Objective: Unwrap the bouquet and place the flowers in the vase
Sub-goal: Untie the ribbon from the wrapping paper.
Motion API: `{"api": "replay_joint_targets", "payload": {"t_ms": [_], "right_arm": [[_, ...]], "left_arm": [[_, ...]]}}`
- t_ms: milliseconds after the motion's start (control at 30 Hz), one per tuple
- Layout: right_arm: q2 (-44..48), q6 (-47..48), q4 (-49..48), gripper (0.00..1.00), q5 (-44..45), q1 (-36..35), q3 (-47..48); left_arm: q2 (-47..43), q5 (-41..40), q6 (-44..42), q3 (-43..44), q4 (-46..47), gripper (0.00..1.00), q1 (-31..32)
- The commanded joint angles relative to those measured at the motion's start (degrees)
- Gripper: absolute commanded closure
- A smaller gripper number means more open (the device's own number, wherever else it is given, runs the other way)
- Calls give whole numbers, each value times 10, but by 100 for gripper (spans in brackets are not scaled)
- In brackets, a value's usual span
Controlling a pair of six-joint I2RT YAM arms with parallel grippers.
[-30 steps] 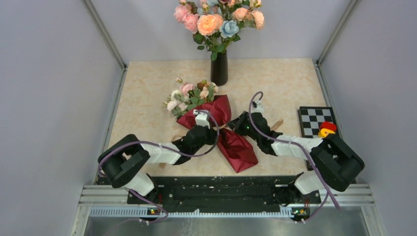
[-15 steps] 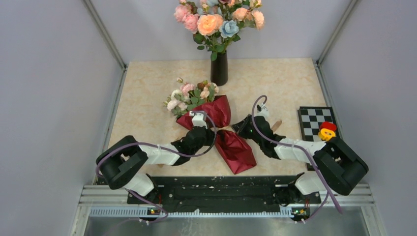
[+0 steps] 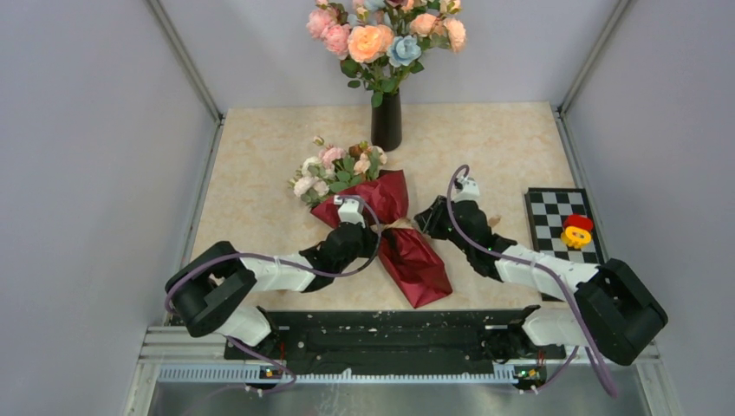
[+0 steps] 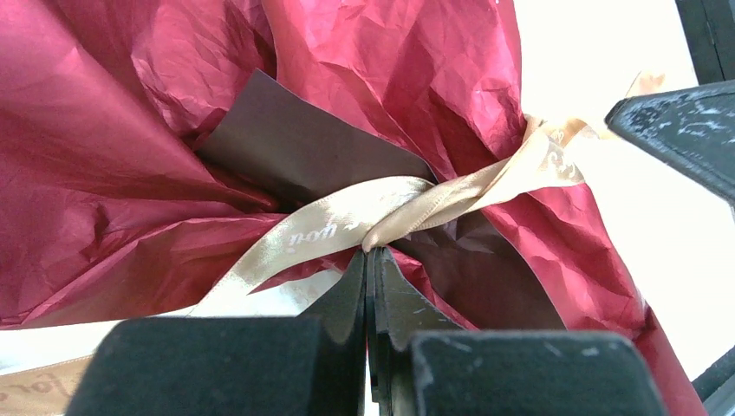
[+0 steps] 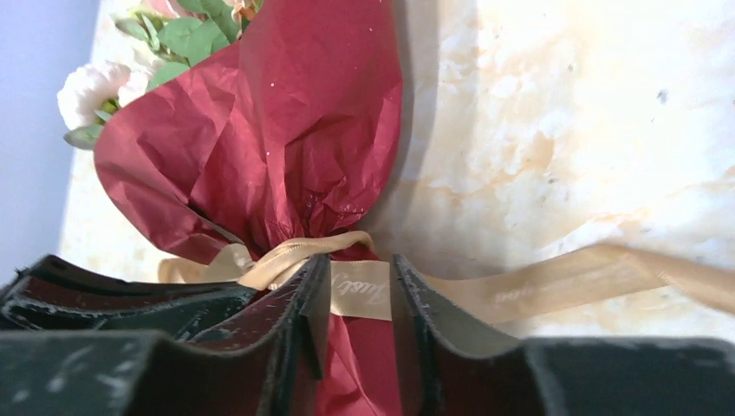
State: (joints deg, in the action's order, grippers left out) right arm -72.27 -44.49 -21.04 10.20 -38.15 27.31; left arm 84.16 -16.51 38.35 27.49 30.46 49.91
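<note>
bouquet [image 3: 394, 234] flat at counter [image 3: 503, 147] centre, flowers [image 3: 334, 169] pointing 11 o'clock, vase [image 3: 387, 121] at its 12; left claw [image 4: 371, 256] closed, tips at the ribbon [image 4: 347, 221] knot from 8 o'clock, right claw [image 5: 360, 269] at 3 o'clock part-open, ribbon between its fingers.

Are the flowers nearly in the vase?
Not yet. Nothing is finished: the bouquet lies wrapped, ribbon tied. In hand: the left gripper sits shut at the ribbon, the right gripper has open jaws straddling it. To do: untying, unwrapping, moving the flowers to the vase.
</note>
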Motion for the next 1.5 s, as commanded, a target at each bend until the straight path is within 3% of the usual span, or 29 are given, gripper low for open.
{"api": "replay_joint_targets", "payload": {"t_ms": [0,233,433,833,1100,1467], "right_arm": [[33,134,67,63,-25,8,57],[18,261,122,49,-148,9,118],[-23,303,139,46,-174,9,157],[-91,302,133,46,-170,-17,186],[-105,288,135,56,-125,-26,193],[-113,263,125,58,-105,-26,194]], "left_arm": [[-23,5,-22,0,-9,100,-2],[-23,21,-22,19,-19,100,-2],[-24,22,-20,21,-22,100,-2],[-18,25,-20,28,-28,100,-2],[-19,24,-21,28,-32,100,-2],[-19,25,-24,28,-37,100,-2]]}}
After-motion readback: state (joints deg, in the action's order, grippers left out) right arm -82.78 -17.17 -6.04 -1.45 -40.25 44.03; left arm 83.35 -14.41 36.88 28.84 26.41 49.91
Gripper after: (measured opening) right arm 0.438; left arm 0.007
